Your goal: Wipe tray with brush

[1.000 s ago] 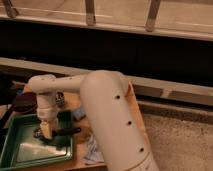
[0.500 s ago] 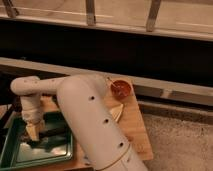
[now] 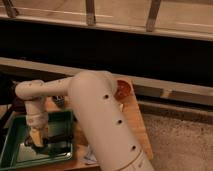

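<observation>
Hovering low inside green tray [image 3: 16,146], jaws touching dark brush [image 3: 42,145] just below; whether clasping it, cannot tell.

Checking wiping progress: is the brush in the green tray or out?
In. The end effector is down inside the tray, the dark brush at its tip.

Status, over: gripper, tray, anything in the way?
Gripper low over green tray, left half. Brush is at its tip. Orange bowl sits apart, off to the tray's right.
</observation>
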Motion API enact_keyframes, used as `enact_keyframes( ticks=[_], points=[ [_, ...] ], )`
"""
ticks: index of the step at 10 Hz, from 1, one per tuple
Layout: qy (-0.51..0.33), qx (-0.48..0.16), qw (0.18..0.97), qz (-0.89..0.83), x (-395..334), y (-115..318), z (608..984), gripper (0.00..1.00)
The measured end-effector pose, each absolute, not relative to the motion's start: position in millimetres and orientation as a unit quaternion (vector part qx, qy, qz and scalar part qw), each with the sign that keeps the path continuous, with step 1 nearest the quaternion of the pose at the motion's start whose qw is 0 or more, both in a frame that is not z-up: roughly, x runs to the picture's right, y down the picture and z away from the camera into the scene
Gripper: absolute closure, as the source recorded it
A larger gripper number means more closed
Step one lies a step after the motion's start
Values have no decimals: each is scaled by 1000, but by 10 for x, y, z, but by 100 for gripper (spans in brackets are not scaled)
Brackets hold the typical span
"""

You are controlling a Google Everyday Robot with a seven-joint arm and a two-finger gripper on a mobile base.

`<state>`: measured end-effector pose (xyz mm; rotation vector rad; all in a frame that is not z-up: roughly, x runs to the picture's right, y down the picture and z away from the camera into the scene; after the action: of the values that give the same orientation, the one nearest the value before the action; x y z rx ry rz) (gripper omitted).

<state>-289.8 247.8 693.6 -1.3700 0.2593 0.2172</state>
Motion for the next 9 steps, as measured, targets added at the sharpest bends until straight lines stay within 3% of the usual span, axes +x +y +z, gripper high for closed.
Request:
enact_keyframes(
  ticks=[5,9],
  points=[
    [138,-612,767,136,-2259,2433,6851,91],
    [127,-596,784,120,-2481,2118,7098,91]
  ],
)
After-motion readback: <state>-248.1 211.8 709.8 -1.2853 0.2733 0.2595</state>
